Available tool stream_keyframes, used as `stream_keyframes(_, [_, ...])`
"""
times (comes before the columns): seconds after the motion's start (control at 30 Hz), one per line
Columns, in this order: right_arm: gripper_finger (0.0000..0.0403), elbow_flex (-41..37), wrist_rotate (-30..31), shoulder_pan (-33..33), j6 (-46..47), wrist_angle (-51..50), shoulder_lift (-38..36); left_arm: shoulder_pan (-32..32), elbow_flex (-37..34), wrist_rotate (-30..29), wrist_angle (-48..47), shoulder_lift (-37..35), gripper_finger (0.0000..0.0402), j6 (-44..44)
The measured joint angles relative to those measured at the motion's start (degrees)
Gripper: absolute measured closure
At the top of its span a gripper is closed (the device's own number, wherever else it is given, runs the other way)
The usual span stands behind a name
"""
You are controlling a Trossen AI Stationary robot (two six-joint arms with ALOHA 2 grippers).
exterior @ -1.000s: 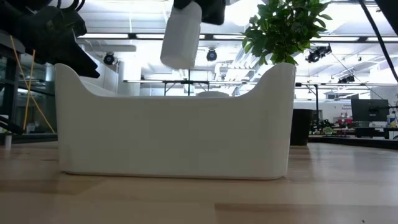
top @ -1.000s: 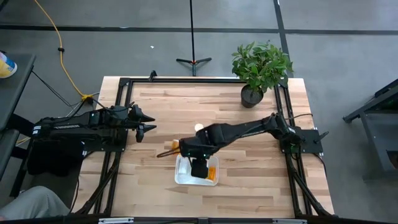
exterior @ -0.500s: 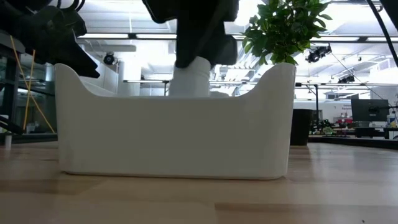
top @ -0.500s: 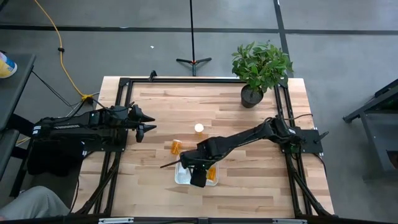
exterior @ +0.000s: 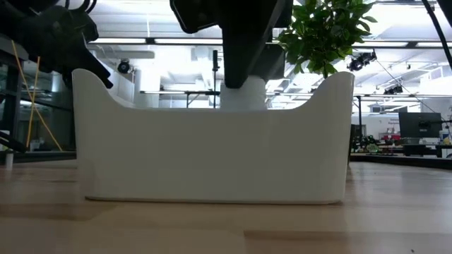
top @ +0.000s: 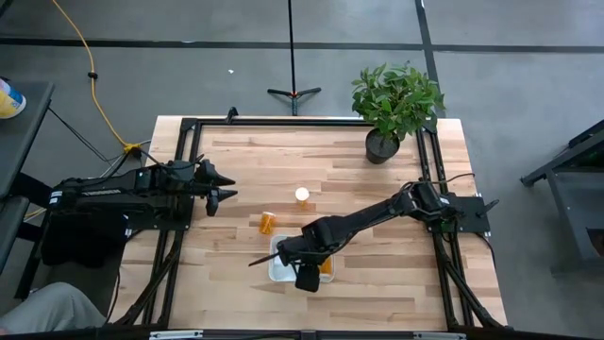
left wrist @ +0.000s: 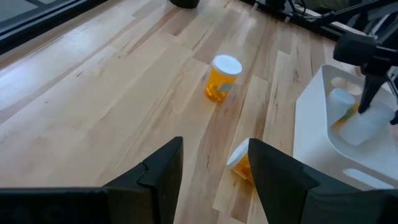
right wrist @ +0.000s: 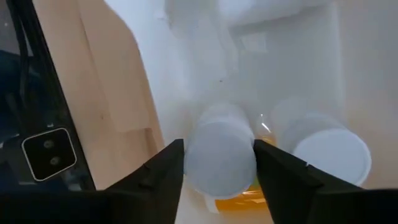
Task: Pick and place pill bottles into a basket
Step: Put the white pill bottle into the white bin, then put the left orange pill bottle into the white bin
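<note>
My right hand (right wrist: pixel 217 171) is down inside the basket (top: pixel 276 269), letting go of a bottle (right wrist: pixel 219 158) beside another already lying there. Beyond the basket, two bottles (top: pixel 269 223) wait on the bench (top: pixel 245 161), nearer my parted left hand (top: pixel 225 185).

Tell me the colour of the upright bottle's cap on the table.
White, on the upright bottle with its orange body; the left wrist view shows it best.

We see lab or workshop hall: framed wooden bench (top: pixel 321 161), grey floor, yellow cable (top: pixel 80 42), ceiling strip lights (exterior: pixel 134 41), equipment benches behind.
</note>
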Motion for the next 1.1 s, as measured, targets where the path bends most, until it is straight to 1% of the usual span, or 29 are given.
stream_keyframes(0.17, [0.0182, 1.37, -0.56, 0.05, -1.31, -0.15, 0.00, 0.00, 0.00, 1.02, 0.00, 0.01, 0.0186, 0.00])
stream_keyframes(0.33, [0.0165, 5.60, 0.54, 0.04, -2.96, -1.45, 0.00, 0.00, 0.00, 1.03, 0.00, 0.02, 0.0186, 0.00])
stream_keyframes(0.47, [0.0163, 11.15, 5.31, -0.02, -4.63, -5.86, 0.00, 0.00, 0.00, 1.15, 0.00, 0.01, 0.0186, 0.00])
stream_keyframes(0.57, [0.0163, 16.39, 10.34, -0.09, -4.88, -10.77, 0.00, 0.00, 0.00, 1.83, -0.02, 0.01, 0.0186, -0.02])
stream_keyframes(0.67, [0.0163, 21.54, 15.14, -0.07, -4.19, -16.68, -0.05, 0.00, 0.00, 4.70, -0.50, 0.64, 0.0186, -0.57])
stream_keyframes(0.73, [0.0163, 23.94, 17.99, -0.09, -3.10, -18.83, -0.15, 0.00, 0.00, 6.93, -1.08, 1.88, 0.0186, -2.19])
stream_keyframes(0.83, [0.0163, 21.96, 20.10, -0.18, -1.48, -18.18, -2.42, 0.00, 0.00, 10.20, -0.77, 3.53, 0.0186, -7.63])
stream_keyframes(0.93, [0.0163, 21.86, 21.37, -0.20, -0.37, -20.09, -2.69, 0.00, 0.00, 14.05, 0.97, 5.26, 0.0186, -15.89])
stream_keyframes(1.07, [0.0163, 21.79, 21.47, -0.20, -0.29, -20.70, -2.69, 0.00, 0.00, 17.07, 2.99, 7.92, 0.0186, -33.77])
stream_keyframes(1.1, [0.0163, 21.79, 21.60, -0.19, -0.28, -20.72, -2.69, 0.00, 0.00, 18.05, 3.74, 8.57, 0.0186, -36.88])
